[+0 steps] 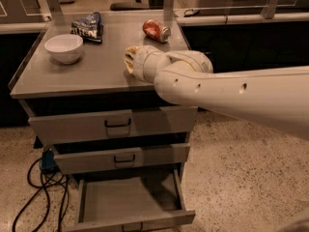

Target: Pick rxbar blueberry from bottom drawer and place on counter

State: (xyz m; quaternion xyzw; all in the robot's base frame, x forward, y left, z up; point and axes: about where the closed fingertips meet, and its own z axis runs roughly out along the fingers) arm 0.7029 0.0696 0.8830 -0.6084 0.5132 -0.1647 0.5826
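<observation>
The gripper [129, 59] is hovering near the worktop's [91, 74] front edge, open surface lying leftward; its jaws are opening. The bottom drawer [120, 199] is standing open.

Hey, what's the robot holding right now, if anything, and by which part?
Nothing. The gripper hangs over the counter near the can; its grasp is empty.
</observation>
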